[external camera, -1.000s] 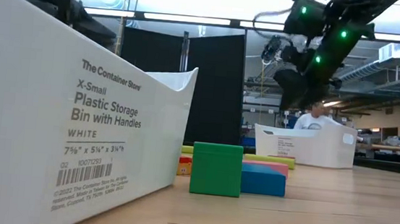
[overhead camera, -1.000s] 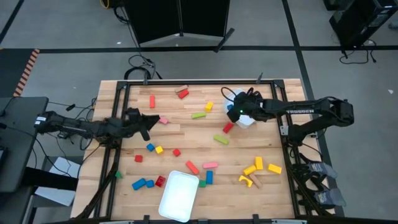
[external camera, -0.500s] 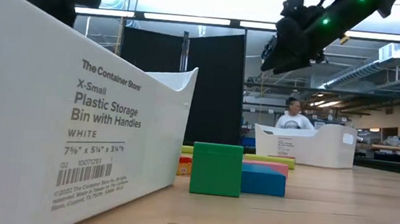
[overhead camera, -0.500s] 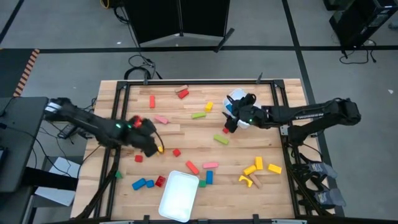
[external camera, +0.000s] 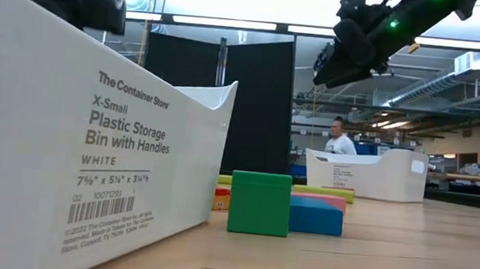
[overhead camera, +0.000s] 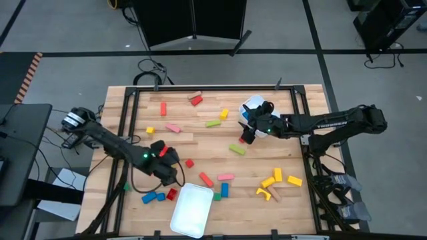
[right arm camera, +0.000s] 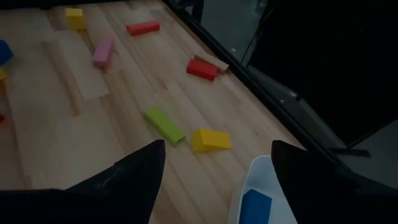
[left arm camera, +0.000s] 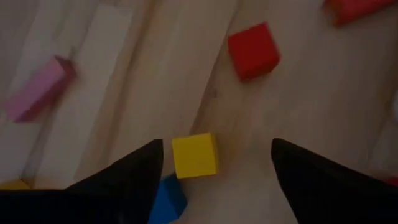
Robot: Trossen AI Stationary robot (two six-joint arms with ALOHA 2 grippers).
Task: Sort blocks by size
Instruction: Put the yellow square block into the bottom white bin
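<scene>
Both arms hang over the scattered blocks, neither holding one

Nearest me the white tray point(overhead camera: 192, 209) lies at the table's front edge; just behind it the left gripper point(overhead camera: 167, 170) hovers with fingers spread above a yellow cube point(left arm camera: 194, 155), a blue block point(left arm camera: 168, 198) touching that cube's corner and a red cube point(left arm camera: 252, 50) a little beyond. Farther back the right gripper point(overhead camera: 248, 133), fingers also spread, is near a second tray point(right arm camera: 261, 194) holding a blue block, past a green bar point(right arm camera: 164, 125) and yellow block point(right arm camera: 210, 140)

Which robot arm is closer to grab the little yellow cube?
The left. Its left gripper hangs open right above the yellow cube. The right gripper is across the table by the white tray.
</scene>
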